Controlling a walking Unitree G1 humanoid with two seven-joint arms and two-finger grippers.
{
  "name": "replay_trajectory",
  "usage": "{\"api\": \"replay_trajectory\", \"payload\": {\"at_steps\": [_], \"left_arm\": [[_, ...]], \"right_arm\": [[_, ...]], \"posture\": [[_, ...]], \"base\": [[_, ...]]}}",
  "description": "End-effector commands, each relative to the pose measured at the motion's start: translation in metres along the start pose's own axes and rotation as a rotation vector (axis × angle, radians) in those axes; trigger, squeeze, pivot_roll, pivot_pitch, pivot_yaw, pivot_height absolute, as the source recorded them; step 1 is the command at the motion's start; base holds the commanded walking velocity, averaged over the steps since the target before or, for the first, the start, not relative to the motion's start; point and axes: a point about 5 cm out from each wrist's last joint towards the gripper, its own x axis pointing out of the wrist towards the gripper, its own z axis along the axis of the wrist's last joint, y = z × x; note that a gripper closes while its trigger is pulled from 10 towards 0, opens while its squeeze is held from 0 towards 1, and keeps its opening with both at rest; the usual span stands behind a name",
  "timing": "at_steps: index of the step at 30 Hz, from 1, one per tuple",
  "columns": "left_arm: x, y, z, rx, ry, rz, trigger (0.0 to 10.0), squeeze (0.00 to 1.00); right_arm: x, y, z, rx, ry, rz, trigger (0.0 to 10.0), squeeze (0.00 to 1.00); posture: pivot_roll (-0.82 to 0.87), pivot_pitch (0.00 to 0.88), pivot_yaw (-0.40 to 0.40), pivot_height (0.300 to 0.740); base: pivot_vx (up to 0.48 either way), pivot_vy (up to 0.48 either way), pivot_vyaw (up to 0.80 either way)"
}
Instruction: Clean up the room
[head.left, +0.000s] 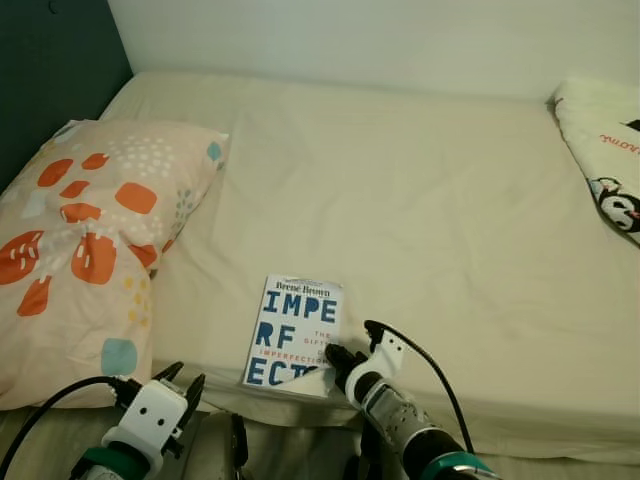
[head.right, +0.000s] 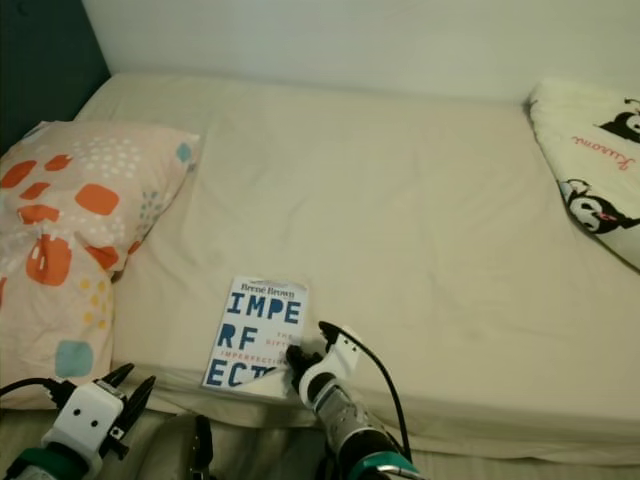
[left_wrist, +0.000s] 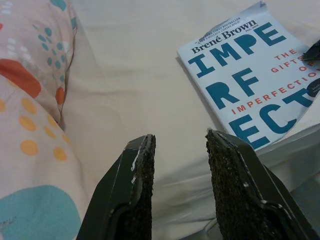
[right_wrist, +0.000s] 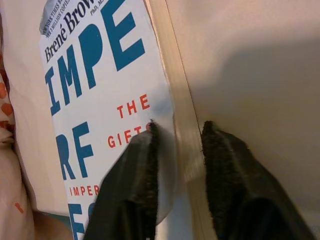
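A white paperback book (head.left: 295, 320) with big blue letters lies flat on the cream bed (head.left: 420, 200), close to the front edge. My right gripper (head.left: 338, 360) is at the book's near right corner, which curls up a little. In the right wrist view its fingers (right_wrist: 135, 170) are apart and straddle the book's (right_wrist: 95, 75) page edge, one over the cover and one over the sheet. My left gripper (head.left: 185, 380) is open and holds nothing, low at the bed's front edge between the pillow and the book (left_wrist: 250, 85).
A pillow (head.left: 80, 230) with orange blotches fills the bed's left side, against a dark headboard (head.left: 50, 70). A white blanket (head.left: 605, 150) with cartoon prints lies at the far right. A pale wall runs behind the bed.
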Motion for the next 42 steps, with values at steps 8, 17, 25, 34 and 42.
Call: {"api": "replay_trajectory", "payload": {"at_steps": [8, 17, 25, 34, 42], "left_arm": [[0.000, -0.003, -0.006, -0.002, 0.022, -0.016, 10.0, 0.00], [0.004, -0.004, -0.005, -0.003, 0.011, -0.013, 10.0, 0.00], [0.009, -0.006, -0.005, -0.008, 0.003, -0.013, 10.0, 0.00], [0.013, -0.007, -0.006, -0.008, -0.002, -0.015, 10.0, 0.00], [0.000, -0.010, -0.029, -0.006, 0.105, -0.026, 10.0, 0.00]], "right_arm": [[0.004, 0.026, -0.024, -0.080, 0.049, 0.083, 10.0, 0.00], [0.002, 0.012, 0.012, -0.146, -0.038, 0.099, 10.0, 0.00], [-0.013, -0.026, 0.065, -0.213, -0.172, 0.001, 10.0, 0.00], [-0.018, -0.013, 0.096, -0.309, -0.252, 0.147, 10.0, 0.00], [-0.021, 0.046, 0.065, -0.563, -0.047, 0.712, 0.0, 0.00]], "posture": [[0.15, 0.124, 0.012, 0.611], [0.15, 0.106, 0.009, 0.611], [0.13, 0.086, 0.007, 0.611], [0.12, 0.061, -0.004, 0.611], [0.12, 0.052, -0.015, 0.611]], "base": [[0.000, 0.000, 0.00], [0.000, 0.000, 0.00], [0.000, 0.000, 0.00], [0.000, 0.000, 0.00], [0.000, 0.000, 0.00]]}}
